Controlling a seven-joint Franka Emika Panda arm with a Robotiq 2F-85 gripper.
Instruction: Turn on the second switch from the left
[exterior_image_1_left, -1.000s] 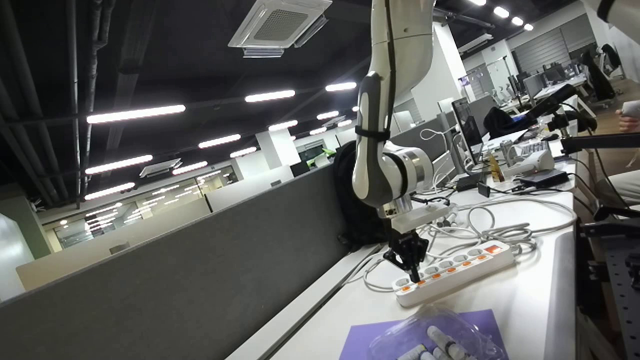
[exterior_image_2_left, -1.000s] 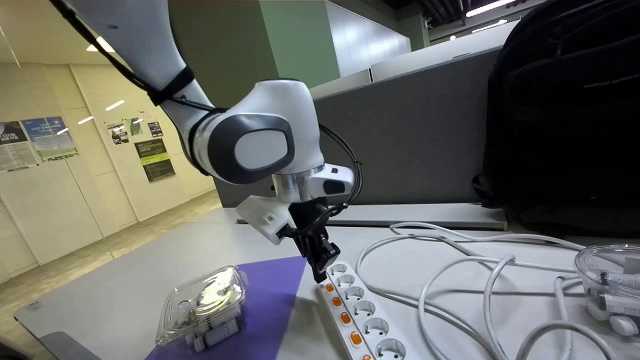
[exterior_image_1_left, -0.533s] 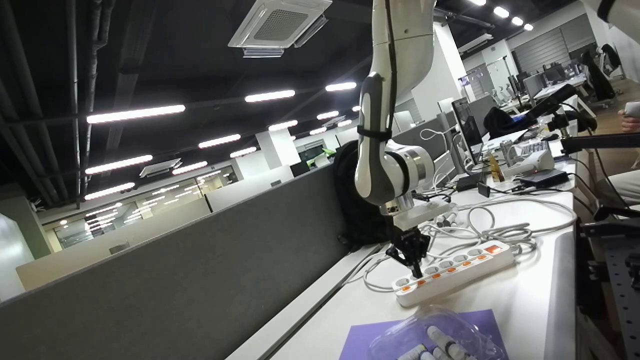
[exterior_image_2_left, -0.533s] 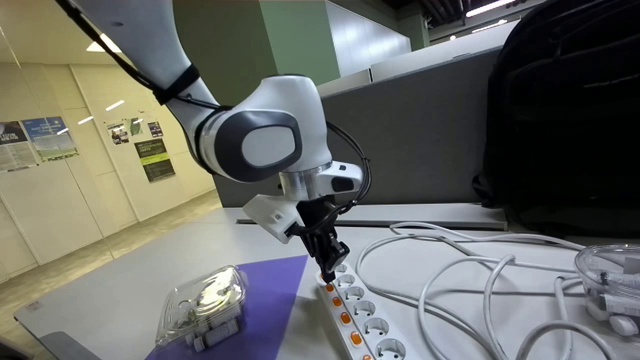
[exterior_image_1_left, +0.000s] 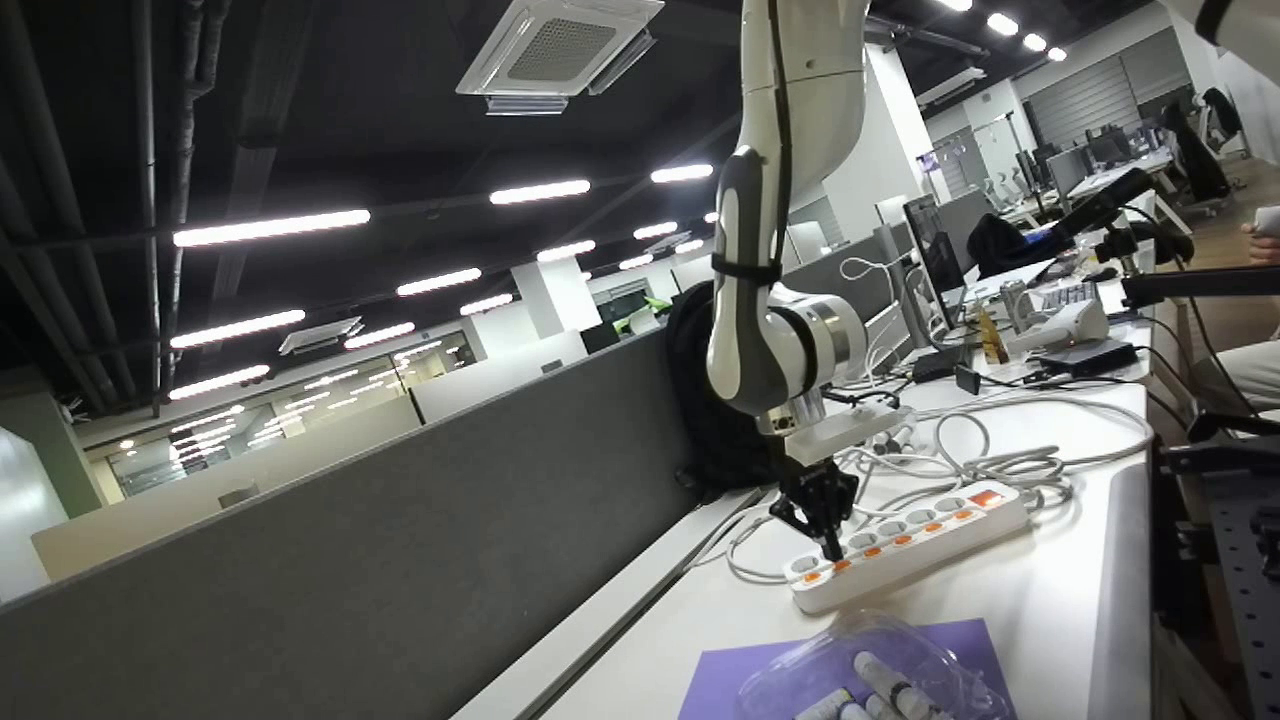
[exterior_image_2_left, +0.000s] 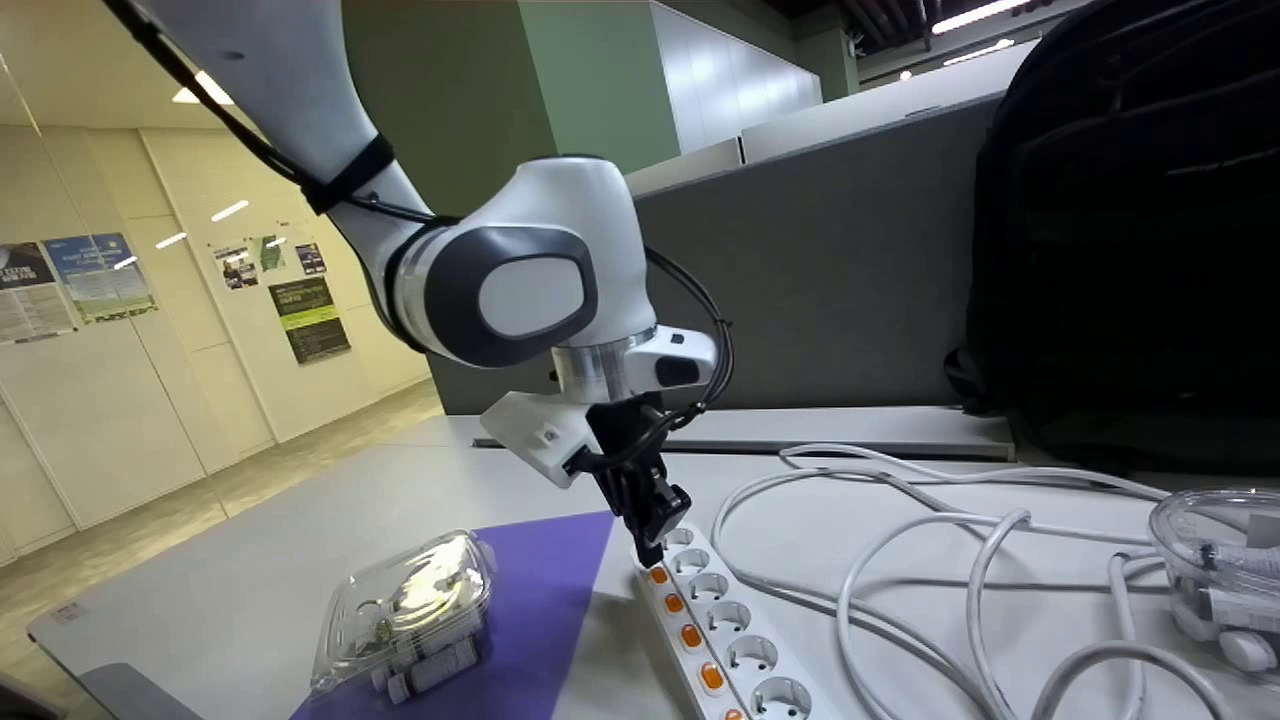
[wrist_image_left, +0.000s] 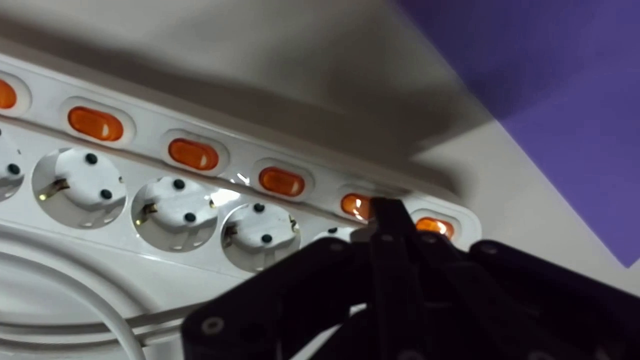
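Observation:
A long white power strip (exterior_image_1_left: 925, 562) lies on the table with a row of orange switches beside round sockets; it also shows in an exterior view (exterior_image_2_left: 690, 660) and in the wrist view (wrist_image_left: 150, 120). The second switch (wrist_image_left: 355, 206) from the strip's near end is partly covered by my fingertips in the wrist view. It also shows in both exterior views (exterior_image_1_left: 843, 565) (exterior_image_2_left: 658, 575). My black gripper (wrist_image_left: 390, 210) is shut and empty, pointing down, its tips right at this switch; it also shows in both exterior views (exterior_image_1_left: 831, 552) (exterior_image_2_left: 650, 556). Contact cannot be told.
The end switch (wrist_image_left: 435, 226) is right beside the fingers. A purple sheet (exterior_image_2_left: 560, 600) with a clear plastic box (exterior_image_2_left: 405, 610) lies beside the strip. White cables (exterior_image_2_left: 860, 600) loop behind it. A grey partition (exterior_image_1_left: 400, 560) and a black backpack (exterior_image_2_left: 1120, 250) stand behind.
The shut gripper first shifted along the strip, away from its end, and rose a little. It then came slightly back and down to the second switch. The strip has not moved.

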